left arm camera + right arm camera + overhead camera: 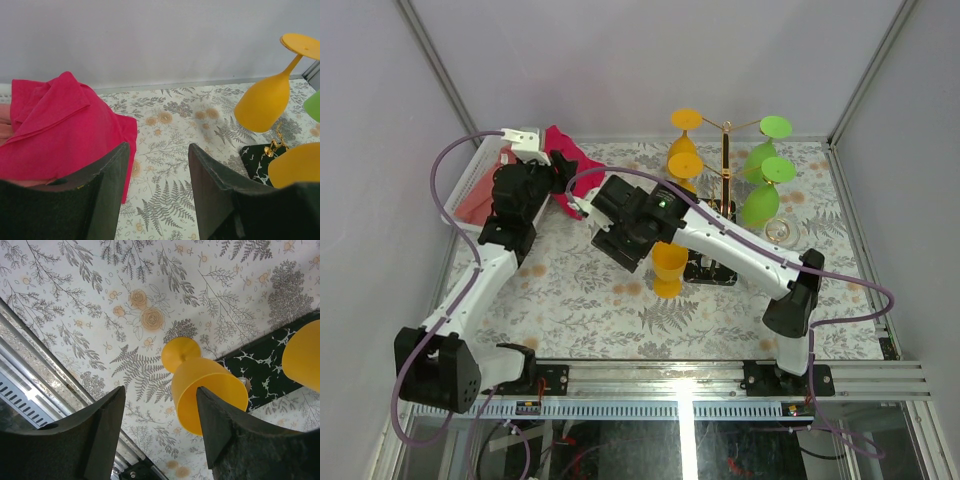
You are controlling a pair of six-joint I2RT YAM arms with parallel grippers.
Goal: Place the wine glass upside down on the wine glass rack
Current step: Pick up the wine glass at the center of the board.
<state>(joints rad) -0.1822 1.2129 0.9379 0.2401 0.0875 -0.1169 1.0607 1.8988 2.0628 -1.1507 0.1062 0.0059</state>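
Note:
An orange wine glass stands upright on the flowered tablecloth, just in front of the wine glass rack. The rack is a gold pole on a black veined base. My right gripper hovers above the glass, its jaws open. In the right wrist view the glass lies partly behind the right finger of the gripper, not between the fingers. My left gripper is open and holds nothing. In its own view, the left gripper sits beside a pink cloth.
Two orange glasses and two green glasses hang upside down on the rack. A small clear glass stands to the right of the rack base. A white basket sits at the far left by the pink cloth.

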